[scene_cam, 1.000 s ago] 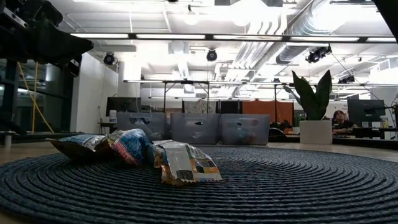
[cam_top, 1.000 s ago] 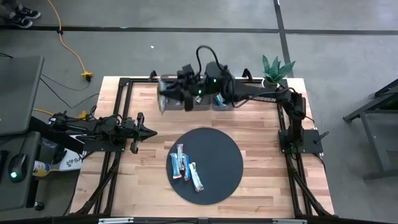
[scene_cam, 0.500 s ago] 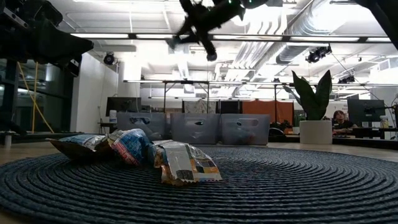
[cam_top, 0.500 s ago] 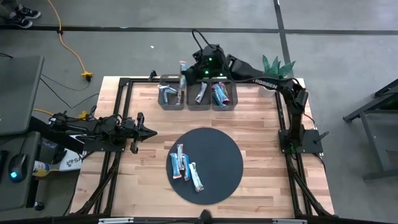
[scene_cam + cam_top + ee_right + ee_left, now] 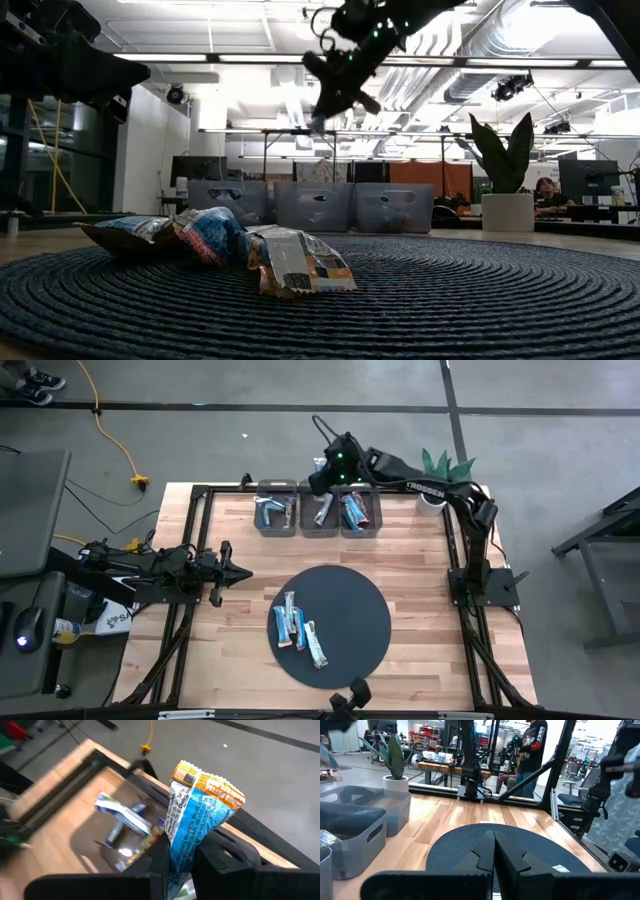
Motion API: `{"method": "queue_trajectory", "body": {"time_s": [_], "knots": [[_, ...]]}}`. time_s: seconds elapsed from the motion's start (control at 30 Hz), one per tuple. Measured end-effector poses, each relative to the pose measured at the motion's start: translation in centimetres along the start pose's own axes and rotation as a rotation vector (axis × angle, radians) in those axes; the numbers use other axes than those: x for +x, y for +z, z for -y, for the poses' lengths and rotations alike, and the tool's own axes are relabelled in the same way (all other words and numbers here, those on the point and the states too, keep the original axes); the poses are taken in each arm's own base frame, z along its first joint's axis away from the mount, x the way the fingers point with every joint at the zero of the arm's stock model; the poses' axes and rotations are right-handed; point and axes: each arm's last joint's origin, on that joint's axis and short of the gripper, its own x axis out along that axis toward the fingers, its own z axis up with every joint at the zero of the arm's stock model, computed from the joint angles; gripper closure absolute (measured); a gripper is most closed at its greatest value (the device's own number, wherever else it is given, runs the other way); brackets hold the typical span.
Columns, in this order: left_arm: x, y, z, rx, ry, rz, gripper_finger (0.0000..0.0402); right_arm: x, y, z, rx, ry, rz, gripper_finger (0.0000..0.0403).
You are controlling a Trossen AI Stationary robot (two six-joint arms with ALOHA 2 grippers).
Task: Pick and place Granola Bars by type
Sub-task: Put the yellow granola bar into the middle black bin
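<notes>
Hovering over the grey plastic bins (image 5: 319, 515) at the worktop's far edge, the right gripper (image 5: 322, 473) clamps a light-blue foil-wrapped bar (image 5: 192, 817), likely lining up its bin; the left gripper (image 5: 243, 571) waits, fingers together.

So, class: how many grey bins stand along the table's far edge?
3: the left bin, the middle bin and the right bin stand side by side, with the right gripper above them holding a bar.

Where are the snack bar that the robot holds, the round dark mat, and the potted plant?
Blue foil-wrapped granola bar (image 5: 192, 827): right wrist view, wrapper middle.
Round dark woven mat (image 5: 355, 610): high view, bare part.
Green potted plant (image 5: 505, 150): low view, leaves.
</notes>
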Motion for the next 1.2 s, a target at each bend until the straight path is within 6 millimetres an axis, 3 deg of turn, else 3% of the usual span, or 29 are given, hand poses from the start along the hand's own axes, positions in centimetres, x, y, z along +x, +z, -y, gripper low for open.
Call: {"method": "queue_trajectory", "body": {"time_s": [0.3,0.5,0.93,1.2], "knots": [[0.0,0.0,0.0,0.0,0.0,-0.001,0.04,3.7,-4.8,2.8,0.081,0.017,-0.027,0.0358],[0.0,0.0,0.0,0.0,0.0,0.0,0.04,4.7,-6.9,4.2,0.111,0.045,-0.08,0.0356],[0.0,0.0,0.0,0.0,0.0,0.0,0.04,4.8,-6.9,4.2,0.058,0.122,-0.086,0.0347],[0.0,0.0,0.0,0.0,0.0,0.0,0.04,4.8,-7.0,4.1,0.055,0.14,-0.094,0.032]]}}
